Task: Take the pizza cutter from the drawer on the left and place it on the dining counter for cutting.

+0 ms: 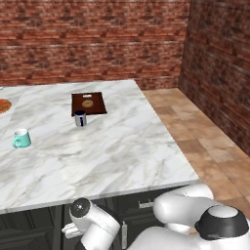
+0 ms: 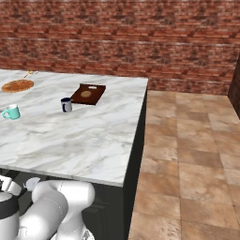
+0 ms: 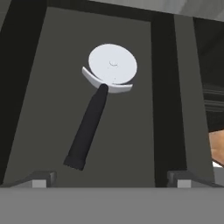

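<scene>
I've got the drawer (image 3: 52,109) open with the pizza cutter (image 3: 103,96) lying flat on its floor, my pincer (image 3: 109,179) spread wide above it, so gripping, lifting and setting it on the counter (image 1: 97,156) remain.

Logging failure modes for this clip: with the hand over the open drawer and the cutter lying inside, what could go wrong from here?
1. The cutter lies slanted between the open gripper's fingertips, so the jaws may close across the thin handle askew and let it slip or twist.
2. The drawer walls stand close on both sides; a finger could catch one while descending.
3. The counter overhangs the arm, so lifting straight up might strike its edge.
</scene>
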